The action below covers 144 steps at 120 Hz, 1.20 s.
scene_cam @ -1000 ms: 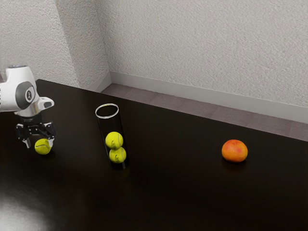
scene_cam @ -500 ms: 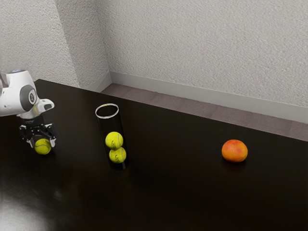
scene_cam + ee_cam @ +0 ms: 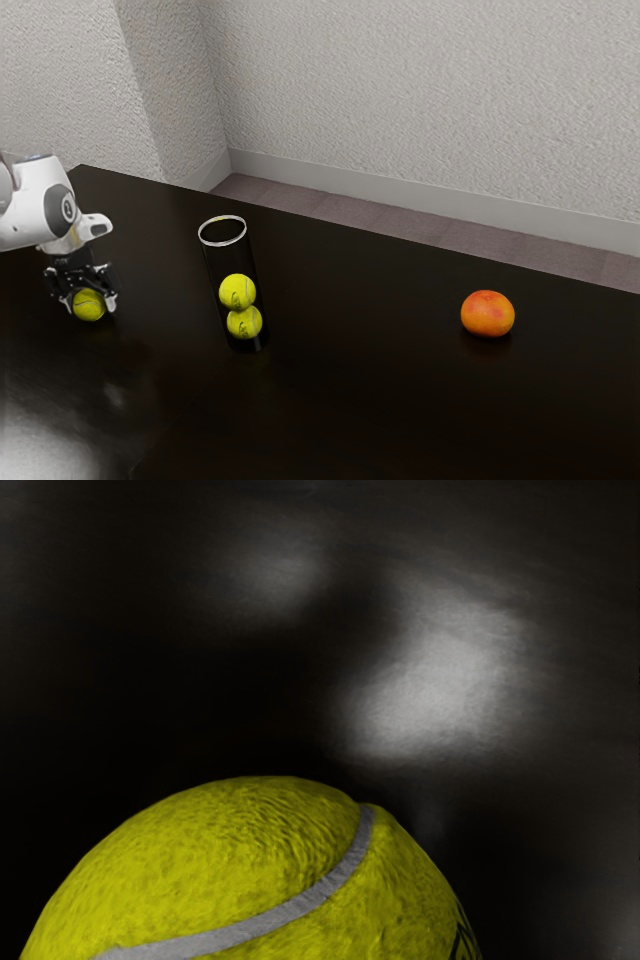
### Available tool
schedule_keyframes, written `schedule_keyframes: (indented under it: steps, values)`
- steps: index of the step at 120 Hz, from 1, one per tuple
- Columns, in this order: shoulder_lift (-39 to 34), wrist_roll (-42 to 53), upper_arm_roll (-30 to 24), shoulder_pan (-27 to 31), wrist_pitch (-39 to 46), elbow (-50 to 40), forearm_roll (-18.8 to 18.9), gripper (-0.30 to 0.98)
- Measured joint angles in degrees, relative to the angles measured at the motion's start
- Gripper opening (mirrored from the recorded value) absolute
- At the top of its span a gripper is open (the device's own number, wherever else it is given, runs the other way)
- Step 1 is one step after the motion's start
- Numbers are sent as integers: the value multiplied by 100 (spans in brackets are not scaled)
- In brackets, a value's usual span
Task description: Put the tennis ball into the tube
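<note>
The gripper (image 3: 91, 303) is low at the exterior view's left, its fingers open on either side of a yellow-green tennis ball (image 3: 88, 306) that rests on the table. Under the hand, the same ball (image 3: 250, 870) looms large in the wrist view, its pale seam curving across it. A clear tube (image 3: 222, 232) with a whitish rim stands upright on the table, farther toward the exterior view's right. Inside it, one tennis ball (image 3: 238, 292) sits on top of another tennis ball (image 3: 244, 322).
An orange fruit (image 3: 488, 314) lies on the dark, glossy table (image 3: 350, 400), well beyond the tube toward the exterior view's right. A textured wall rises behind the table's far edge.
My hand has come down and tilted around the loose ball, its fingers now lower beside it. That ball, the tube and the fruit have stayed where they were.
</note>
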Motion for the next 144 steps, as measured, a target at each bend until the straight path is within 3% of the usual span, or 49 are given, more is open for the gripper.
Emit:
schedule_keyframes:
  steps: [18, 68, 84, 92, 119, 144]
  values:
    - [47, 129, 0, 1, -2, 92, -84, 68]
    - [10, 351, 0, 1, -4, 71, -187, 41]
    - [-461, 344, -6, -78, -60, -114, -147, 32]
    - [-909, 273, -12, -268, -184, -203, -72, 28]
    - [-2899, -493, -300, -1076, -1136, -148, 731, 23]
    - [-2782, -1341, -664, -1663, -1947, 822, 981, 23]
